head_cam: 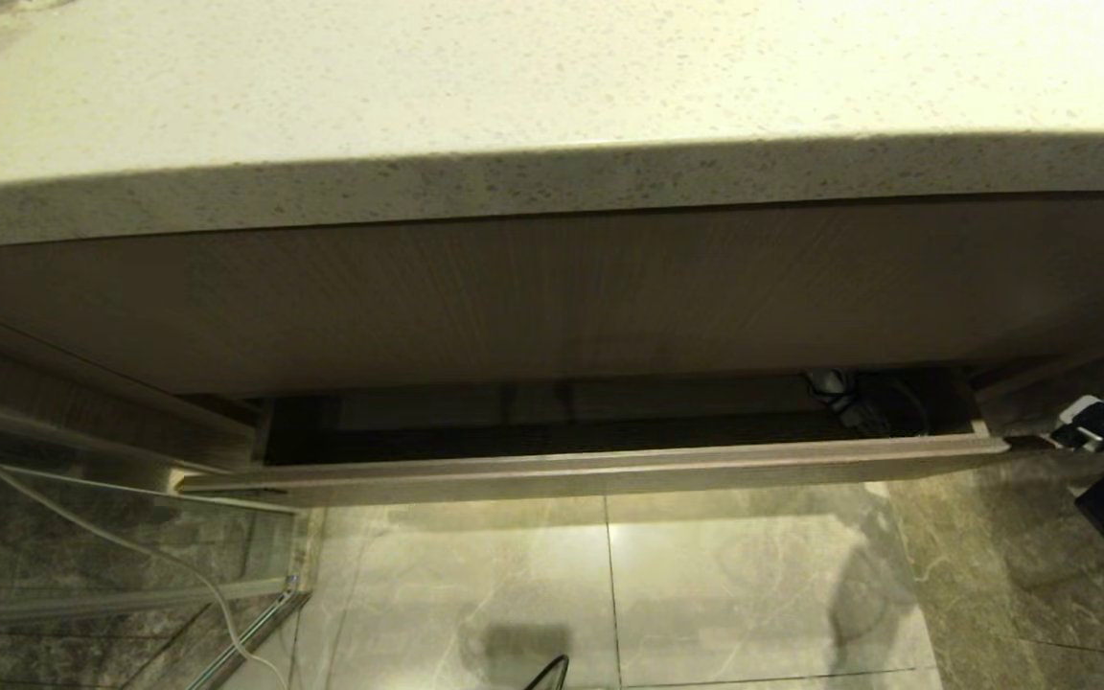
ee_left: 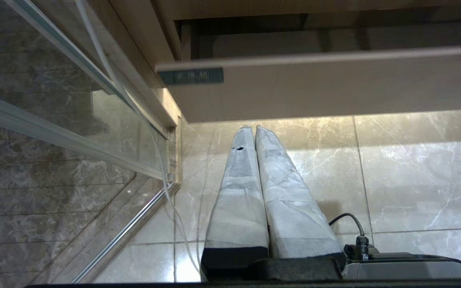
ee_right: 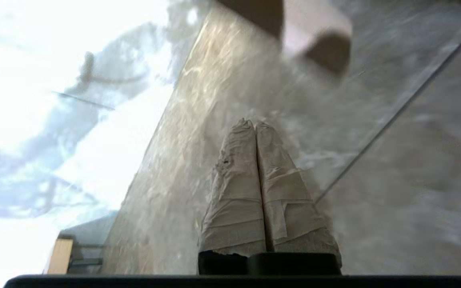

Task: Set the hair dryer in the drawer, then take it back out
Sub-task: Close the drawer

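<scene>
Below the speckled surface (head_cam: 552,105), across the middle of the head view, the drawer (head_cam: 590,470) stands partly pulled out. At its right end, in shadow, lies what looks like the hair dryer (head_cam: 835,388) with its dark-tied cord. The right pincer (ee_right: 254,125), fingers pressed together and empty, hangs over the floor tiles (head_cam: 734,585); its arm shows at the right edge. The left pincer (ee_left: 253,129), likewise closed, is parked low before the drawer front. Judging by this, shutting the drawer comes next: its front should be pushed in until nearly closed, with nothing taken out.
</scene>
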You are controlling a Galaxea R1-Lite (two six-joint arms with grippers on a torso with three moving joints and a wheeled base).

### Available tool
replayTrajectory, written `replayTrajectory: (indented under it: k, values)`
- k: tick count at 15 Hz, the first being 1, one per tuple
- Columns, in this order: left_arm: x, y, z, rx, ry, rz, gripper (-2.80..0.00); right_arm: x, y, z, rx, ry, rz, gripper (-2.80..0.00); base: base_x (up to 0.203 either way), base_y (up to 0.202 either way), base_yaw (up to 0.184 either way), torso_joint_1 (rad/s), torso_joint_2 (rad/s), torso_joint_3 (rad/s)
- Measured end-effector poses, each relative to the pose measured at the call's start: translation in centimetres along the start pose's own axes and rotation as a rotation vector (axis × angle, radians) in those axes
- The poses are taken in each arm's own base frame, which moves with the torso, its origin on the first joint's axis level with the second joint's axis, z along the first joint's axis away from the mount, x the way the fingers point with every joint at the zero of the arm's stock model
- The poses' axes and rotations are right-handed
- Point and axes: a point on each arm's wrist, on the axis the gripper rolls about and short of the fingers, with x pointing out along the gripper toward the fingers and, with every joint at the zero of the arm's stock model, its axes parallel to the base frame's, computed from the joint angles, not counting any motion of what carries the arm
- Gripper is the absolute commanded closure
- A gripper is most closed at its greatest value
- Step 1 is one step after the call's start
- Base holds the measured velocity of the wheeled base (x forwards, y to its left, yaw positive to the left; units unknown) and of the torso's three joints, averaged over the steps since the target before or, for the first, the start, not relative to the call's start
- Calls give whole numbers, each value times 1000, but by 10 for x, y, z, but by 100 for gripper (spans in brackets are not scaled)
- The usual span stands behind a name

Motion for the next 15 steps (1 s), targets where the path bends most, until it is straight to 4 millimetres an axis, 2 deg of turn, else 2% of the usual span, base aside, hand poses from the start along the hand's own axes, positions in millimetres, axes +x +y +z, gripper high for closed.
replayTrajectory:
  k: [2,6,9,12,15]
  values:
    - [0,0,0,0,0,0,0,-11,0,1,-28,-39,21,0,0,0,0,0,0,0]
    - [0,0,0,0,0,0,0,-39,26,-12,-203,-140,138,0,0,0,0,0,0,0]
    - [0,0,0,0,0,0,0,-52,42,-18,-265,-228,116,0,0,0,0,0,0,0]
    - [0,0,0,0,0,0,0,-51,49,-19,-304,-370,66,0,0,0,0,0,0,0]
    - [0,0,0,0,0,0,0,-38,44,-19,-341,-440,-13,0,0,0,0,0,0,0]
